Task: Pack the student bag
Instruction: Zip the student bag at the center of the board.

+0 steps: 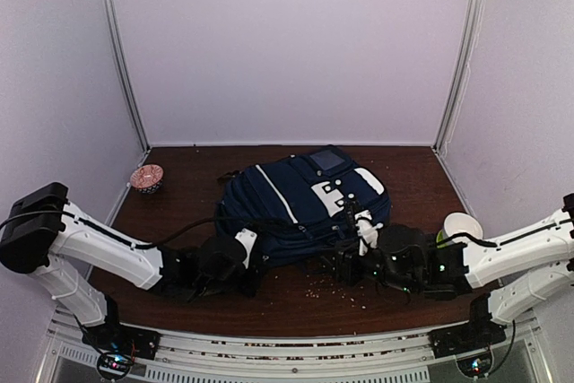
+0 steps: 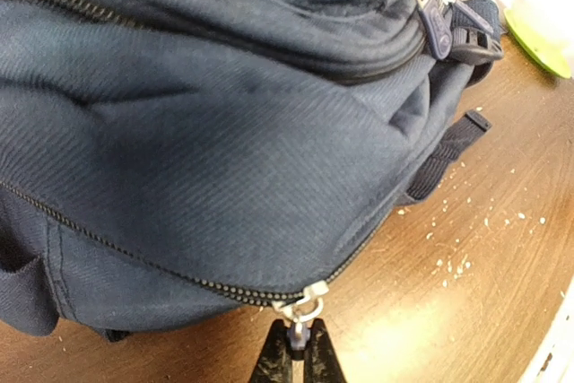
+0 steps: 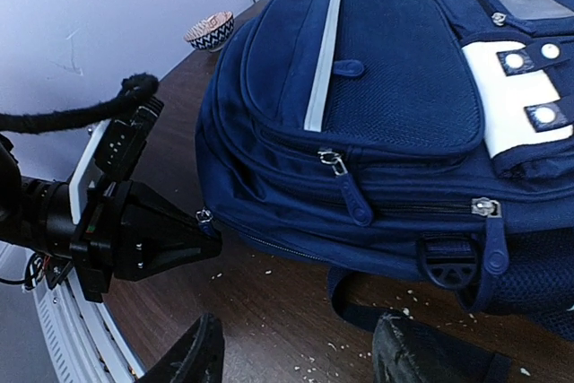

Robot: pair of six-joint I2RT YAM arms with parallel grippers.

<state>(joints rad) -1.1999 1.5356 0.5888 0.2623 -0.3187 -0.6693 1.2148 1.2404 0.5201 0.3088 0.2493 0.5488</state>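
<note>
- The student bag [image 1: 305, 204] is lying flat at the middle of the brown surface [image 1: 179, 213], with its front pockets facing up and its white patches pointing toward the far right.
- The left claw [image 2: 298, 347] is sitting low at the near left edge of the bag, with its fingers pressed together on the zipper pull [image 2: 300, 311] of the lowest zip.
- In the right wrist view, the same left claw [image 3: 193, 226] is touching the bag's corner at that zipper pull [image 3: 204, 216].
- The right claw [image 3: 296, 361] is hovering at the near right edge of the bag [image 3: 386, 132], just in front of a dark strap.
- The right claw's two fingers are standing wide apart and are gripping nothing.
- In the top view, the right claw [image 1: 345, 266] is pointing left toward the left claw [image 1: 256, 257], and both are lying along the bag's near side.
- A small patterned bowl [image 1: 146, 177] is standing at the far left corner, well apart from the bag.
- A white cup [image 1: 462, 226] is sitting near the right arm.
- Pale crumbs [image 1: 336, 289] are lying scattered on the surface beside the bag's near edge.
</note>
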